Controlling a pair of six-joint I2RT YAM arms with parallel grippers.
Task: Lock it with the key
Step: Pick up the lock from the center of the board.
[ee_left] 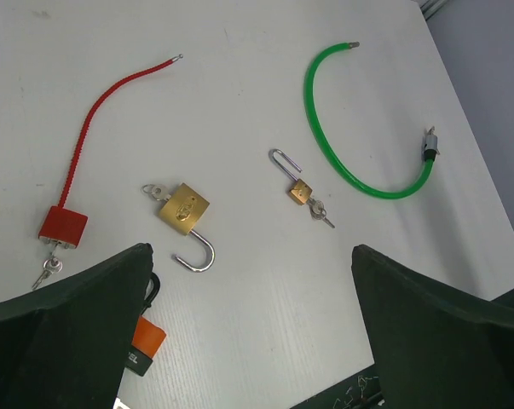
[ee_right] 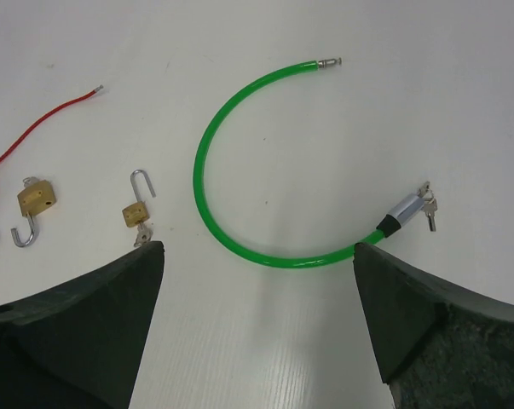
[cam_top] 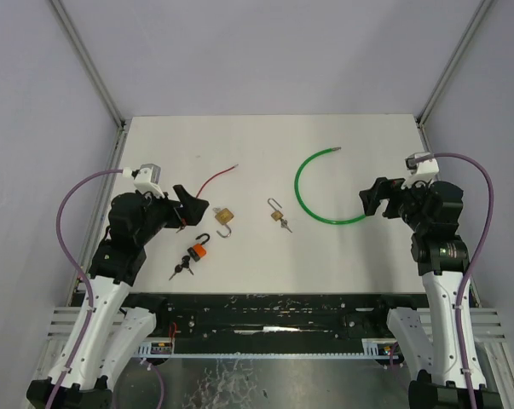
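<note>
L gripper [ee_left: 251, 248], R gripper [ee_right: 258, 245] both spread wide, empty, hovering over table [cam_top: 342, 256]. Small padlock [cam_top: 276, 215], shackle open, key [ee_left: 320, 211] in it, mid-table. Bigger padlock [cam_top: 224, 217] at its 9 o'clock, green cable [cam_top: 312, 162] at 2 o'clock.

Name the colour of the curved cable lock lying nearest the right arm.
The cable lock is bright green; the right wrist view shows it best.

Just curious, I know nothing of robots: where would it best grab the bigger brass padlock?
Likely its square brass body, from straight above, squeezing across the two free edges. It lies flat, with the open shackle and key ring sticking out at roughly opposite ends.
</note>
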